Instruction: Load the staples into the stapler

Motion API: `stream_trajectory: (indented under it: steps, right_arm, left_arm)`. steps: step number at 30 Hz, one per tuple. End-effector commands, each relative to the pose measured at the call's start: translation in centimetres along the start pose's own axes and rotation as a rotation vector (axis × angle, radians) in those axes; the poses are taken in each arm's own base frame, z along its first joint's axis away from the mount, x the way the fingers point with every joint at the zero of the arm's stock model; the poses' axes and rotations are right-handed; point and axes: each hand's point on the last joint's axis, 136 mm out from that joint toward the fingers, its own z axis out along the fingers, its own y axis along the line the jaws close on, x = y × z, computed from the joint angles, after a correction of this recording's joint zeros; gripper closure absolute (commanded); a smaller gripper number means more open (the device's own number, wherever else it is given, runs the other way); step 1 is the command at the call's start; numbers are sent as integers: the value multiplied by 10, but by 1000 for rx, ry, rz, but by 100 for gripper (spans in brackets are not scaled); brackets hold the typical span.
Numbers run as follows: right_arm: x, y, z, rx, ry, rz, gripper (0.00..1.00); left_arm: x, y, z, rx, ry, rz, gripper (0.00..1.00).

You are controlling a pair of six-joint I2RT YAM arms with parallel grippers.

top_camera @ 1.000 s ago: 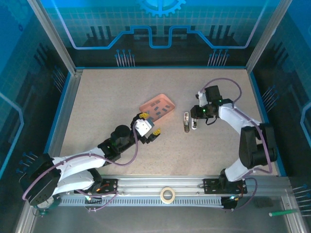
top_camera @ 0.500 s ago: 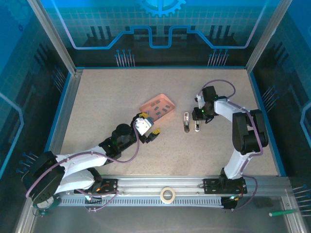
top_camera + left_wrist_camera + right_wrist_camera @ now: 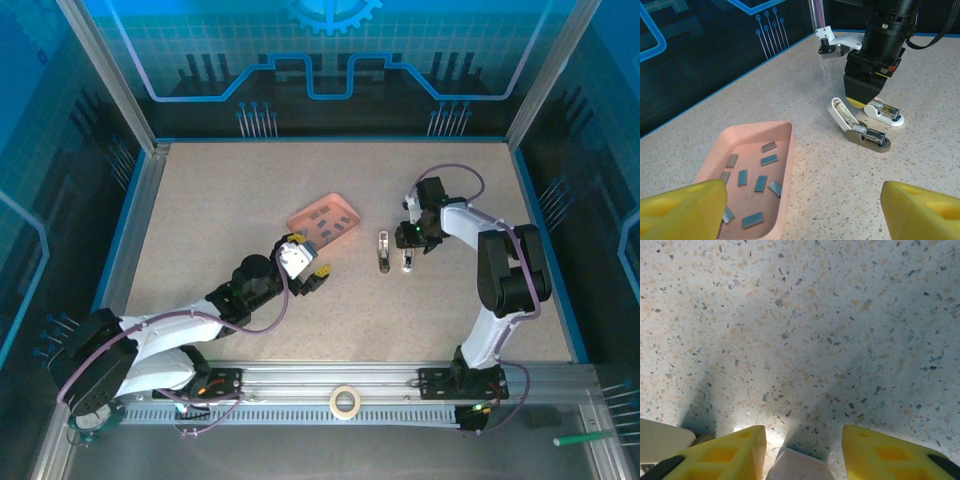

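Several dark grey staples lie loose in the salmon-pink tray, which sits mid-table. One stapler lies hinged open on the table. Just right of it is a second, white stapler. My right gripper stands over the white one, open. That stapler's white end sits between the yellow fingertips, with a gap on the right side. My left gripper hovers wide open at the tray's near edge, holding nothing.
Bare speckled tabletop stretches around the staplers. A blue-lit wall borders the table. A roll of tape rests on the front rail between the arm bases.
The right arm shifted and settled over the white stapler, and its jaws have spread apart from that stapler. The left arm has hardly moved.
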Motion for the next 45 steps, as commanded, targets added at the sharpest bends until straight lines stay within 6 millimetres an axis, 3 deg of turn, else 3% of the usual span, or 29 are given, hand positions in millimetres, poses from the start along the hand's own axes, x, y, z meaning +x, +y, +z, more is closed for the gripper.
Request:
stream_trajectory:
  steps: [1, 4, 8, 12, 16, 24, 30, 33, 38, 45]
  right_arm:
    - [-10, -1, -15, -9, -44, 11, 50]
    - [-18, 4, -38, -16, -98, 9, 40]
    - [-19, 5, -80, 5, -165, 15, 33]
    - [-7, 16, -115, -32, -214, 38, 33]
    - [11, 39, -135, -138, -262, 53, 34]
    - [41, 79, -138, -330, -320, 106, 36]
    - [57, 83, -135, -332, -306, 102, 36]
    - [64, 82, -135, -325, -302, 99, 37]
    - [71, 81, -139, -328, -317, 98, 38]
    - [76, 81, -140, -329, -321, 90, 39]
  left_arm:
    - [-11, 3, 1, 0, -33, -26, 18]
    - [-11, 9, 3, -18, -6, -56, 18]
    - [-12, 26, 7, -69, 64, -157, 13]
    - [-9, 40, 17, -92, 185, -267, 12]
    - [-4, 44, 35, -82, 325, -328, 14]
    - [13, 49, 87, -44, 576, -400, 20]
    - [38, 57, 132, -9, 680, -401, 22]
    - [52, 48, 153, 70, 740, -414, 27]
    - [73, 24, 167, 217, 824, -421, 30]
    - [86, 9, 158, 303, 872, -418, 36]
